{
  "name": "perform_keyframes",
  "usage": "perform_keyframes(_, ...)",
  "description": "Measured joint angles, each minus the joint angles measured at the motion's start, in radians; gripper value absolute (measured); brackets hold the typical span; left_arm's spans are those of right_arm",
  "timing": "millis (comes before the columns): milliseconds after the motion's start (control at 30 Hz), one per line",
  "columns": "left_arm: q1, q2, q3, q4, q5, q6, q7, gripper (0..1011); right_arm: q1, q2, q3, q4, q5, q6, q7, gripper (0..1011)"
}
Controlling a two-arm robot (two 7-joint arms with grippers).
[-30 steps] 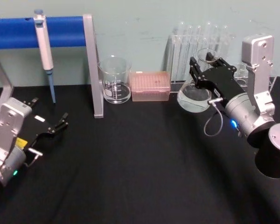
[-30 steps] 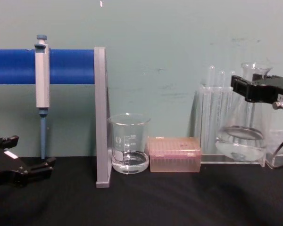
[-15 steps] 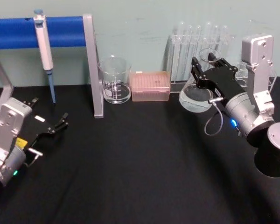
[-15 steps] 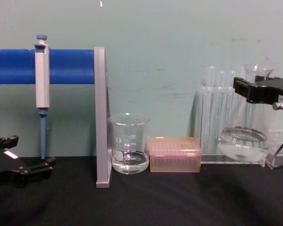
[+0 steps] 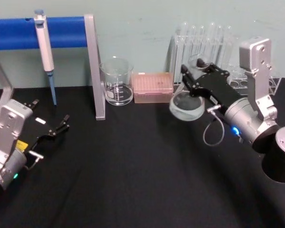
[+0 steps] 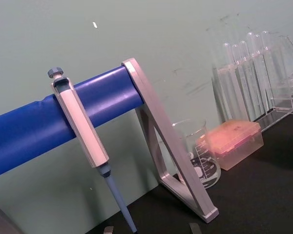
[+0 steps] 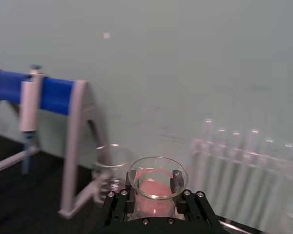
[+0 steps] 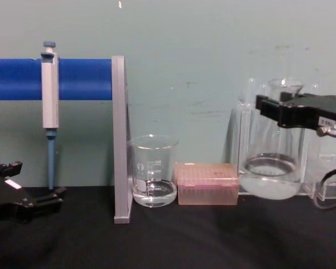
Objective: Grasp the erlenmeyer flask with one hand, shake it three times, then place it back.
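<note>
My right gripper (image 5: 198, 71) is shut on the neck of the erlenmeyer flask (image 5: 186, 105), a clear conical flask with a little clear liquid in its wide base. The flask (image 8: 269, 174) hangs slightly tilted just above the black table, in front of the test tube rack, with the black jaws of the right gripper (image 8: 280, 109) closed below its rim. In the right wrist view the flask's round mouth (image 7: 157, 171) sits between the jaws. My left gripper (image 5: 50, 124) rests open and empty at the table's left side, also low in the chest view (image 8: 28, 203).
A blue bar stand (image 5: 38, 26) with a hanging pipette (image 5: 43, 47) fills the back left. A glass beaker (image 5: 117, 83), a pink tip box (image 5: 153, 87) and a rack of test tubes (image 5: 204, 38) line the back wall. A black cylinder (image 5: 281, 159) at the right edge is part of my right arm.
The right gripper has swung the flask to the left and slightly nearer, after a small move to the right before that. The left arm has not moved.
</note>
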Motion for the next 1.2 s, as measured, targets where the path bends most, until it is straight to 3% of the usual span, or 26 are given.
perform_keyframes(333, 0.0, 0.0, 0.0, 0.0, 0.0, 0.0, 0.0, 1001, -0.013, 0.045, -0.02, -0.034, 0.061, 0.008, 0.176, 451)
perform_keyframes(567, 0.0, 0.0, 0.0, 0.0, 0.0, 0.0, 0.0, 1001, -0.005, 0.112, -0.067, -0.046, 0.119, -0.032, 0.335, 451)
perform_keyframes(1200, 0.0, 0.0, 0.0, 0.0, 0.0, 0.0, 0.0, 1001, 0.021, 0.207, -0.145, -0.055, 0.217, -0.086, 0.537, 451)
